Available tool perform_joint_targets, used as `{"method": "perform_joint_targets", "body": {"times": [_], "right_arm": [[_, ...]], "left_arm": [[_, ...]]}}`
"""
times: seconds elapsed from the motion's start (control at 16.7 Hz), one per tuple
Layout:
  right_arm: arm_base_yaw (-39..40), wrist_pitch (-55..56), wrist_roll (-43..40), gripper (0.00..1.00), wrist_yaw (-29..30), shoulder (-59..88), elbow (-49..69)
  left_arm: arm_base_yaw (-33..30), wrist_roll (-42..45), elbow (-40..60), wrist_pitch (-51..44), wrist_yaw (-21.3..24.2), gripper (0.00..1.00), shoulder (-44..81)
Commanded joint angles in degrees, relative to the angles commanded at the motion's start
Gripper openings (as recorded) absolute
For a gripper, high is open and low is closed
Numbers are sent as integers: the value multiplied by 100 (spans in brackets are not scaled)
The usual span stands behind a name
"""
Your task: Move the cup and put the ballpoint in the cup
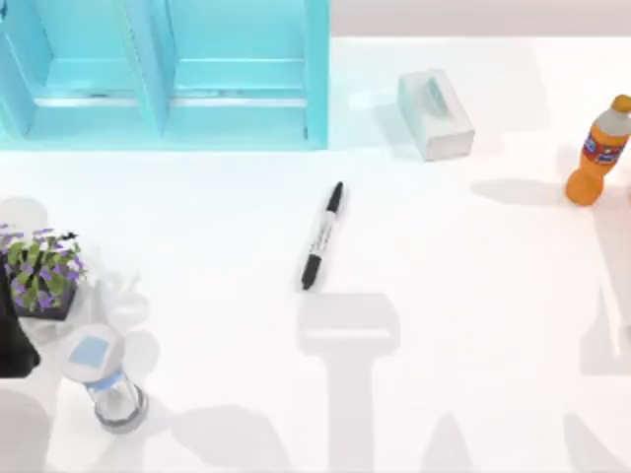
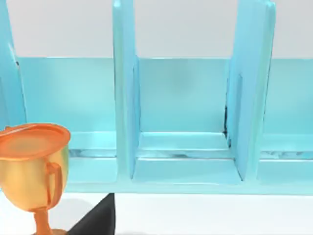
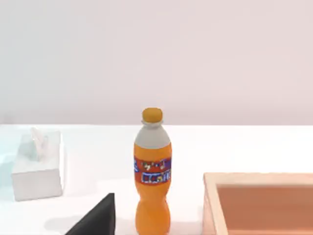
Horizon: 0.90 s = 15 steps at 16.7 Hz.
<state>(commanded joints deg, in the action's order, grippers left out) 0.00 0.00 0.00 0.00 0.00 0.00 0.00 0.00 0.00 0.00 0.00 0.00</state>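
The pen [image 1: 323, 236] lies flat near the middle of the white bench [image 1: 473, 296], apart from everything else, its length running from the far side toward the near-left. A turquoise shelf [image 1: 168, 74] stands at the far left, a tissue box [image 1: 435, 114] just right of it and an orange bottle [image 1: 597, 153] upright at the far right edge; a potted plant [image 1: 41, 273] and a glass jar [image 1: 104, 377] sit near the left edge. The left arm [image 1: 14, 340] is out of the top view, a dark object stands at the left edge beside the plant, and whether either end effector is released or clenched cannot be told; the left wrist view faces the shelf with a gold trophy [image 2: 34, 171] in front of it, and the right wrist view faces the bottle with a tan tray [image 3: 261, 203] beside it.
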Motion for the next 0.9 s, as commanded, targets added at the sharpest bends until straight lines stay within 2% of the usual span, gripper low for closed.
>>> {"method": "perform_joint_targets", "body": {"times": [0.24,0.42,0.9], "right_arm": [[-61,-159,-57,100,2,177,175],[-285,-757,-271,100,5,900,870],[-1347,-3596,-1296,100,13,4899,4368]], "left_arm": [[0,0,0,0,0,100,0],[0,0,0,0,0,100,0],[0,0,0,0,0,100,0]]}}
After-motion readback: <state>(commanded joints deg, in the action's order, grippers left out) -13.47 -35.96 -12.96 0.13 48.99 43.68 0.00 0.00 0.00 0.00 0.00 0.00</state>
